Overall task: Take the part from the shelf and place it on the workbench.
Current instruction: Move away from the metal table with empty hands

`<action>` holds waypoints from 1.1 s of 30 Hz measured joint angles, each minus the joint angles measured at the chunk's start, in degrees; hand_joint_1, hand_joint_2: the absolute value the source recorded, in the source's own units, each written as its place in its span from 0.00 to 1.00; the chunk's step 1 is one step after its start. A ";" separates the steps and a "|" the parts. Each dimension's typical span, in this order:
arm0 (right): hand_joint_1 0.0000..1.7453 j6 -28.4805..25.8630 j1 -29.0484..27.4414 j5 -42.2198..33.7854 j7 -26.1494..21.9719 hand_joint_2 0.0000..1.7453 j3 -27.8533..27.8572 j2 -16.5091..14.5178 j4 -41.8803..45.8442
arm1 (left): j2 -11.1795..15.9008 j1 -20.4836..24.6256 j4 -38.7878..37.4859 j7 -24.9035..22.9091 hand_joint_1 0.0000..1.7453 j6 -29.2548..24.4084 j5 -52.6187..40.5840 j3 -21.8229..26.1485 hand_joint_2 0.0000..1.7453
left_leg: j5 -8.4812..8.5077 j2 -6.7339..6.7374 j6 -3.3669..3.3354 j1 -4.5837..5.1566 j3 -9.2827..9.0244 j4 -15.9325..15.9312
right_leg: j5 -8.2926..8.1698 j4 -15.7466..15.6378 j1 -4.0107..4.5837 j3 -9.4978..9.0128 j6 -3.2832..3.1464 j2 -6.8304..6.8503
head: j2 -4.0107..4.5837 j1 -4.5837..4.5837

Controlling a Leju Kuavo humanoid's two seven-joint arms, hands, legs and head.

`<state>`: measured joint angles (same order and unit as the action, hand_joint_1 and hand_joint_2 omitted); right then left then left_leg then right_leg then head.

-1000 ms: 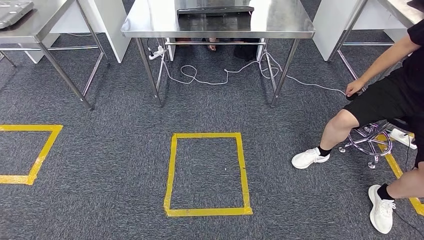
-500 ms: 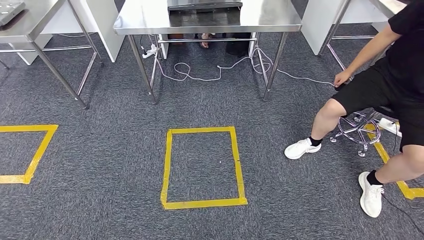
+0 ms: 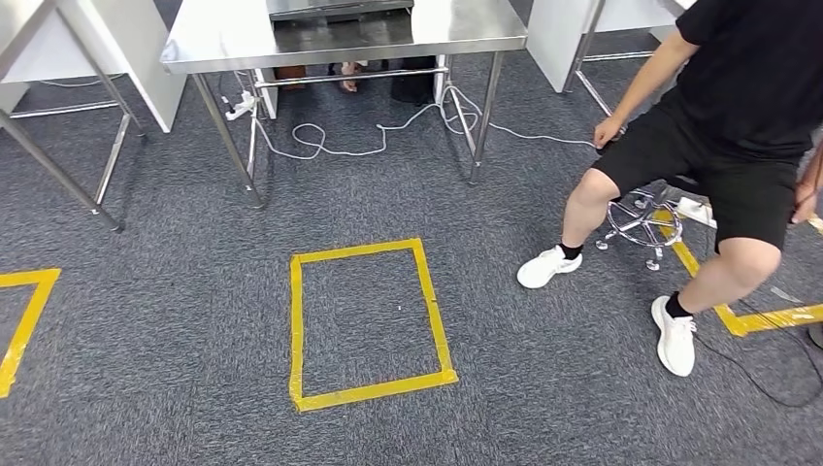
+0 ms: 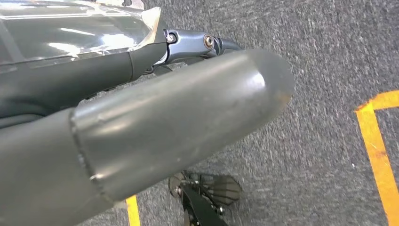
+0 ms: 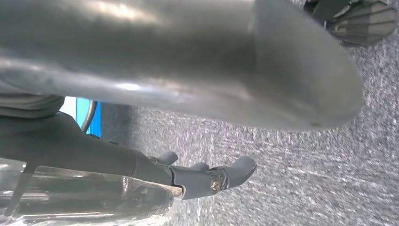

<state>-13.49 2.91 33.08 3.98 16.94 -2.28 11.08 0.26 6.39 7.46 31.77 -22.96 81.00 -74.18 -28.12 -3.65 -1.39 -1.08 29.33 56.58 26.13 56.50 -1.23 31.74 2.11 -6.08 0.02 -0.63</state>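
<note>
The chief hazard, as a judgement, is a collision or a trip on the floor, since the robot stands on two legs; a person (image 3: 747, 87) sits on a stool (image 3: 641, 218) at the right of the head view, with one white shoe (image 3: 545, 267) stretched toward the frame's centre; a step taken that way could strike the leg. A white cable (image 3: 330, 146) loops on the carpet under the steel table (image 3: 213, 39) at the top of the frame, and a thin black cable (image 3: 767, 393) trails at the lower right; either could catch a foot. The table's legs could be clipped by a swinging arm if the robot passes close. A yellow tape square (image 3: 296, 330) marks the carpet at centre, apart from all of these.

Where the part lies cannot be told from these pictures, so its place relative to either hand cannot be given; the steel table may be the workbench, but that is a guess.

The right hand (image 5: 179, 70) hangs over carpet, its fingers (image 5: 226, 174) apart from the thumb with nothing between them; the left hand (image 4: 141, 108) also hangs over carpet, its fingers (image 4: 197, 42) mostly hidden behind the thumb, so whether it is spread or closed cannot be told.
</note>
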 joint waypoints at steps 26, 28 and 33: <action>0.00 0.02 -0.15 0.57 0.66 0.00 0.00 -0.45 -0.06 | -0.09 -0.38 0.02 0.17 0.00 -0.36 -0.01 -0.10 0.00 | -1.95 0.26 2.01 -0.92 1.32 4.78 | 0.20 0.59 -0.32 -0.46 -1.52 1.53 | 0.00 -0.14; 0.00 0.02 0.13 0.56 0.79 0.00 0.00 -0.51 -0.06 | -0.06 -0.36 0.02 0.17 0.00 -0.36 -0.15 -0.21 0.00 | -1.49 -1.69 1.80 -1.00 0.27 1.81 | -0.12 0.94 -0.14 0.54 -0.62 0.22 | -0.01 -0.15; 0.00 0.02 -0.07 0.64 1.16 0.00 0.00 -0.53 -0.08 | 0.06 -0.20 0.01 0.29 0.00 -0.27 -0.23 -0.67 0.00 | -0.31 2.07 -0.69 -0.51 0.57 0.64 | 1.59 5.27 0.02 4.16 0.51 2.43 | 0.00 -0.45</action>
<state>-13.47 2.84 33.72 5.14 16.94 -2.80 10.99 0.32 6.19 7.47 32.07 -23.23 80.77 -74.85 -28.43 -1.58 -2.09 -1.58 29.90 57.22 27.72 61.77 -1.21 35.90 2.62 -3.65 0.02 -1.08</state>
